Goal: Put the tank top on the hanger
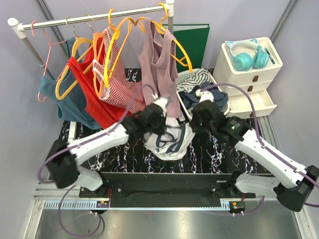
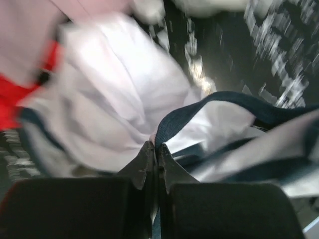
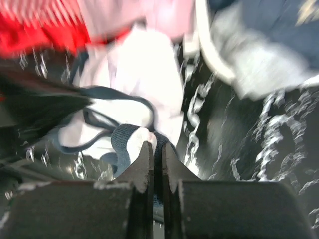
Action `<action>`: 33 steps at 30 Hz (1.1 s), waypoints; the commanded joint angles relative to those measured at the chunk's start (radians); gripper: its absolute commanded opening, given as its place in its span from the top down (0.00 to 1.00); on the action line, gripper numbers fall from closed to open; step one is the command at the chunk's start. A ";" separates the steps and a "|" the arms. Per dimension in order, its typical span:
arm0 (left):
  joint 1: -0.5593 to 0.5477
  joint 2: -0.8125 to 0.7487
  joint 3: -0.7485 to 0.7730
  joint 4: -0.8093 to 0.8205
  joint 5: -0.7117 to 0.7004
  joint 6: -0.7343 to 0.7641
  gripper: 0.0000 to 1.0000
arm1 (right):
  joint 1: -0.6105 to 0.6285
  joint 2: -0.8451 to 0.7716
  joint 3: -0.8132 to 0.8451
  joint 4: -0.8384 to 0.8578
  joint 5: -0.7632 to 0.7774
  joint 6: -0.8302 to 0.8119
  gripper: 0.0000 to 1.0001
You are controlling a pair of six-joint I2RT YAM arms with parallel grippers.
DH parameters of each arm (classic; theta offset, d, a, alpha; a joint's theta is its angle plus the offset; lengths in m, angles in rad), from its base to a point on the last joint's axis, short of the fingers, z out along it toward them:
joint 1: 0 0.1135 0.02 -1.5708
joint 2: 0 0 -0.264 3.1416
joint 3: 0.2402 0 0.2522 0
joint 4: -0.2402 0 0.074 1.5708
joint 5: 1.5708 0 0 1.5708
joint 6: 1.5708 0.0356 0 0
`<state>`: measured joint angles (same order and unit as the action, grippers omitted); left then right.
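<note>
Partly behind left claw (image 2: 155,149) and right claw (image 3: 155,149), bunched tank top (image 1: 172,144).

The table (image 1: 204,157) has a black top veined with white, like marble. Behind the table stands a clothes rail (image 1: 55,21), a pale metal bar on white posts, and beyond it rise plain lilac-grey walls (image 1: 249,20). A green board (image 1: 192,42) leans against the wall behind the table's right half. A white drawer unit (image 1: 251,84) sits at the table's far right corner. A grey metal sheet (image 1: 159,224) lies before the table's near edge. The light is soft and even.
</note>
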<state>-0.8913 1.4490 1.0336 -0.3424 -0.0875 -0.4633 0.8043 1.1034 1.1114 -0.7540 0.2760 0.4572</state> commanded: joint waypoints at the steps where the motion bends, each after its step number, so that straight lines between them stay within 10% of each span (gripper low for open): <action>1: 0.048 -0.249 0.271 -0.127 -0.256 0.026 1.00 | -0.048 0.030 0.256 -0.004 0.135 -0.120 1.00; 12: 0.074 -0.475 0.566 -0.190 -0.528 0.198 1.00 | -0.054 0.110 0.774 -0.010 0.333 -0.387 1.00; 22: 0.072 -0.477 0.280 -0.184 -0.330 0.043 1.00 | -0.054 -0.022 0.312 0.033 0.252 -0.180 0.97; 24: 0.066 -0.464 0.208 -0.176 -0.285 0.014 1.00 | -0.054 -0.031 0.231 0.035 0.247 -0.147 0.84; 25: 0.063 -0.457 0.182 -0.158 -0.275 0.000 1.00 | -0.054 -0.033 0.219 0.030 0.230 -0.128 0.56; 29: 0.006 -0.385 0.065 -0.092 -0.259 -0.015 1.00 | -0.054 -0.036 0.235 0.012 0.177 -0.118 0.12; 33: -0.001 -0.326 -0.085 -0.017 -0.232 -0.067 1.00 | -0.054 -0.027 0.269 -0.002 0.079 -0.169 0.03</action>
<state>-0.8803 1.0786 1.0470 -0.4793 -0.3679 -0.4648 0.7555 1.0939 1.3117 -0.7761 0.4477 0.3061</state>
